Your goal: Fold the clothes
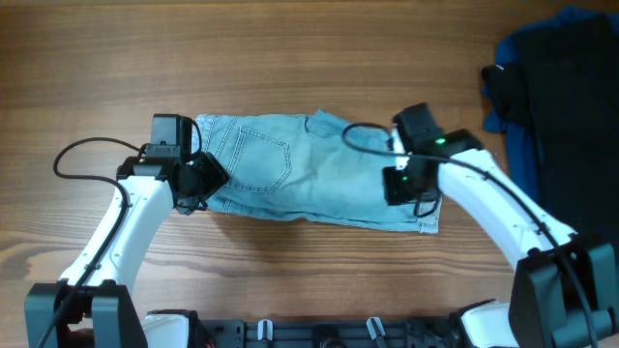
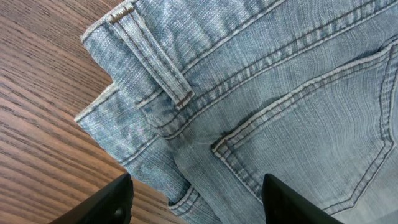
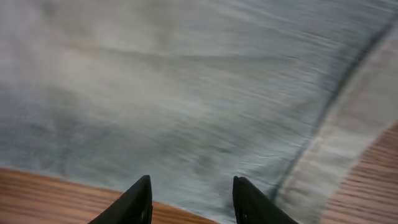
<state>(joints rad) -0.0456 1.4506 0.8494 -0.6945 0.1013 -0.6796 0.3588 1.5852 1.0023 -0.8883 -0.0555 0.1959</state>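
The light blue denim shorts [image 1: 309, 169] lie folded lengthwise on the wooden table, waistband at the left, hemmed leg ends at the right. My left gripper [image 1: 198, 188] hovers over the waistband's near corner; in the left wrist view its fingers [image 2: 196, 202] are open over the shorts [image 2: 261, 106], with a belt loop and back pocket showing. My right gripper [image 1: 404, 188] is over the leg end; in the right wrist view its fingers [image 3: 191, 199] are open and empty over the near edge of the shorts [image 3: 186, 93], the picture blurred.
A dark blue garment [image 1: 527, 116] and a black garment [image 1: 571, 106] lie piled at the far right of the table [image 1: 290, 48]. The left arm's cable loops over the table beside the shorts, the right arm's over the shorts.
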